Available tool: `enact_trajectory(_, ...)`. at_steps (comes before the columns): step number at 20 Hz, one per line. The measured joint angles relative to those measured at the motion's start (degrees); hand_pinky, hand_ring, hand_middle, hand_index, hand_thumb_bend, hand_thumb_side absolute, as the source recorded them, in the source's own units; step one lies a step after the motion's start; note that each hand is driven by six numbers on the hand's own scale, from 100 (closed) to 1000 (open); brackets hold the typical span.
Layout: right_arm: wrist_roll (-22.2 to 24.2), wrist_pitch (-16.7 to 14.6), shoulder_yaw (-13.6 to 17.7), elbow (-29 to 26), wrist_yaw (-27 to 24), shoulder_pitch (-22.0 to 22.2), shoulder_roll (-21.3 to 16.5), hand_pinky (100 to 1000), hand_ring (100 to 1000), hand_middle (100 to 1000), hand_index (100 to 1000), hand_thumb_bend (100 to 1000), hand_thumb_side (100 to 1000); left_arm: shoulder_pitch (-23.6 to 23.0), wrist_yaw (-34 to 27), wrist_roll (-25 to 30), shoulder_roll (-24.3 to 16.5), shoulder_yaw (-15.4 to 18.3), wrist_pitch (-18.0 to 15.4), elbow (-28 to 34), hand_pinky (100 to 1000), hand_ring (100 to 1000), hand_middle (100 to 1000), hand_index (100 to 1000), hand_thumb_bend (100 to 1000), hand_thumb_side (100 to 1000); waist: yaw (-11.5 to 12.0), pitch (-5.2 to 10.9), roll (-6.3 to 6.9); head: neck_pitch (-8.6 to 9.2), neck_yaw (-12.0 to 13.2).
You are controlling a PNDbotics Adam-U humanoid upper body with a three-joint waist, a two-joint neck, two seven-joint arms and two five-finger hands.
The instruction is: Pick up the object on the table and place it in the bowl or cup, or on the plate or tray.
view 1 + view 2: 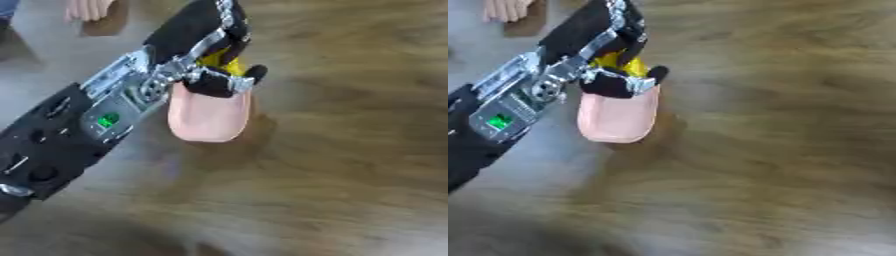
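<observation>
Worktop (350, 165): wood grain, bare to the right and near side of both views, edges not visible. Left hand (206, 47) is curled round a yellow object (226, 64), mostly hidden by its fingers, directly above the pink tray (208, 116). Blurred; contact unclear.

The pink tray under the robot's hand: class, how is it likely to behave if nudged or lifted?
The pink tray looks like smooth, thin plastic, so probably light and a bit slippery. Its oblong, shallow shape suggests it could slide rather than tip or roll. The left hand holds something yellow above it; dropping that in might jolt it.
</observation>
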State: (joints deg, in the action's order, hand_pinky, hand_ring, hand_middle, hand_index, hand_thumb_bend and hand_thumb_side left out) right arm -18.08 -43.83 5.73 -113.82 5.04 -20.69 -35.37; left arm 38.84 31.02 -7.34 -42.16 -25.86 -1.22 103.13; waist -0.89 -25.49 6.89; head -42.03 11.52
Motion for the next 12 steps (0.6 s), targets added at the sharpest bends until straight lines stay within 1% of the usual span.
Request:
enact_trajectory(1,0.0,0.0,0.0,0.0,0.0,0.0,0.0,355,498,648,716,100,1000,0.0,0.7,0.6,0.0,0.0,-0.4,-0.2,112,429,439,506,303,100,0.0,0.0,0.01,0.0,0.0)
enact_trajectory(2,0.0,0.0,0.0,0.0,0.0,0.0,0.0,355,498,648,716,100,1000,0.0,1.5,1.4,0.0,-0.2,-0.7,-0.3,157,451,466,533,298,100,0.0,0.0,0.01,0.0,0.0)
enact_trajectory(4,0.1,0.0,0.0,0.0,0.0,0.0,0.0,355,498,648,716,100,1000,0.0,3.3,3.7,0.0,-0.4,-1.4,-0.8,193,468,492,559,290,100,0.0,0.0,0.01,0.0,0.0)
enact_trajectory(8,0.2,0.2,0.0,0.0,0.0,0.0,0.0,355,498,648,716,100,1000,0.3,5.3,7.5,0.0,-0.4,-2.2,-1.2,216,479,512,580,250,133,0.1,-0.01,0.01,0.0,0.0)
enact_trajectory(12,0.3,0.2,0.0,0.0,-0.1,0.0,0.0,355,498,648,716,100,1000,0.3,6.2,9.3,0.0,-0.6,-2.1,-1.1,223,481,518,583,242,149,0.2,-0.01,0.01,-0.01,0.0)
